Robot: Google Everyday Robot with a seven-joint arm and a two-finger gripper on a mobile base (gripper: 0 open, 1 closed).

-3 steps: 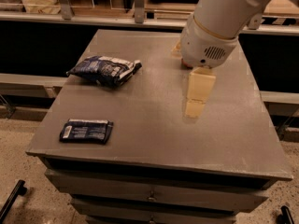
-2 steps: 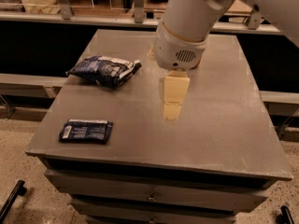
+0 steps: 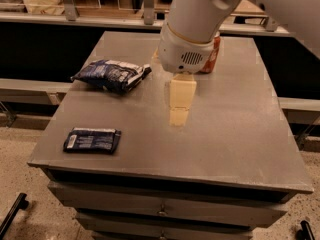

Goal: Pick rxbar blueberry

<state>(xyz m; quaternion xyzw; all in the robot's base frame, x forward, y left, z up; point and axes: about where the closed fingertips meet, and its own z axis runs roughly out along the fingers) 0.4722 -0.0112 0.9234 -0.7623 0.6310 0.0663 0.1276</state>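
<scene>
Item 1, nearest: stacked drawer fronts point(image 3: 165, 211) below the front edge of a grey table point(image 3: 235, 139), standing on a speckled floor point(image 3: 30, 149). Item 2: the blueberry bar point(image 3: 92, 140), 1 small flat dark navy wrapper with pale lettering and a white patch at its left end, lying flat on the table's front-left part, close to the front edge, its long side roughly parallel to that edge. Item 3: the gripper point(image 3: 179, 111), cream-coloured, pointing down over the middle of the table; it is fully open, and nothing is seen in its grasp. The bar lies well apart from the gripper, to the picture's left of it and nearer the front edge, with bare tabletop between the 2. Item 4: 1 puffy dark blue-and-white snack bag point(image 3: 112, 75), on the table's left side, farther back than the bar and left of the gripper, not touching either. Item 5: the white arm housing point(image 3: 192, 34), large and rounded, directly above the gripper. Item 6: 1 orange can point(image 3: 213, 54), upright, partly hidden behind the housing toward the table's back. Item 7, farthest: a long ledge point(image 3: 45, 18) running behind the table.
</scene>
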